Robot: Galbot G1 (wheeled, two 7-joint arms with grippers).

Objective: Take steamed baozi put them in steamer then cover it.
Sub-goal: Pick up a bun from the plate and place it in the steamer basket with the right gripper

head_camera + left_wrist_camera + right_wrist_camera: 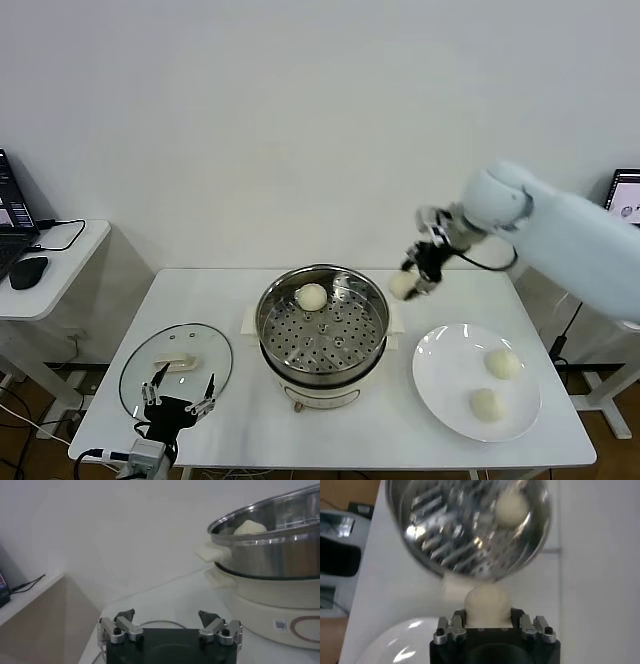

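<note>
We see the right gripper (412, 283) raised above the table (240, 420), just off the steamer's (322, 375) right rim toward the far edge, its fingers (451, 628) pinching 1 steamed baozi (401, 285) between them; in the right wrist view that bun (487, 603) sits squarely in the grip, with the steamer pot (445, 530) beyond it. The steamer stands at the middle of the table, and 1 baozi (312, 296) already lies on its perforated tray (335, 340) against the far wall; the same bun (250, 528) peeks over the steel rim in the left wrist view. 2 more baozi (502, 363) (486, 403) rest on the white plate (430, 385) near the table's right front corner, apart from each other and well apart from the held bun. The cover (176, 364) lies flat on the table toward the left front corner, handle up, clear of the steamer. The left gripper (180, 398) hovers low at the front edge, over the near rim of the cover, its fingers (125, 625) spread wide with nothing between them. Between the held bun and the tray we see only the steamer's rim and its side handle (212, 554). A side desk with a laptop (12, 225) and a mouse (28, 271) stands off beyond the table's left edge.
</note>
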